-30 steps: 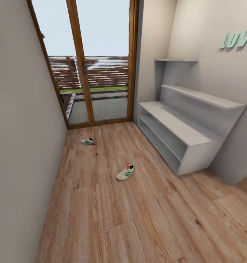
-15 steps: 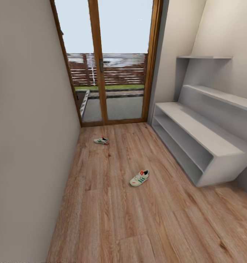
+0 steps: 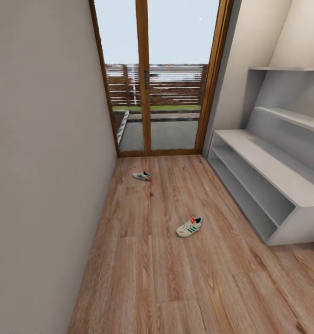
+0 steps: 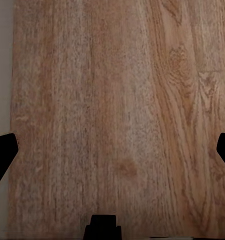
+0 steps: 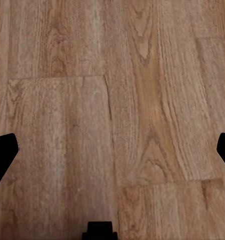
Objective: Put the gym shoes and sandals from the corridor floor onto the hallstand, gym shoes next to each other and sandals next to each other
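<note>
Nearer white green-striped gym shoe (image 3: 189, 227) lies ahead, slightly right, toe angled down-left; I'd use right gripper (image 5: 112, 145), both grippers spread, empty.

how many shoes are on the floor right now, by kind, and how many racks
gym shoes: 2, the near gym shoe and the far gym shoe, apart on the corridor floor
sandals: 0 in view
hallstand: 1
total: 3

A glazed double door with a brown wooden frame (image 3: 143, 93) closes the corridor's far end; beyond the glass lie a grey patio (image 3: 164, 133), a strip of grass (image 3: 157, 107) and a slatted fence (image 3: 175, 83); plain pale walls (image 3: 41, 153) flank both sides.
</note>
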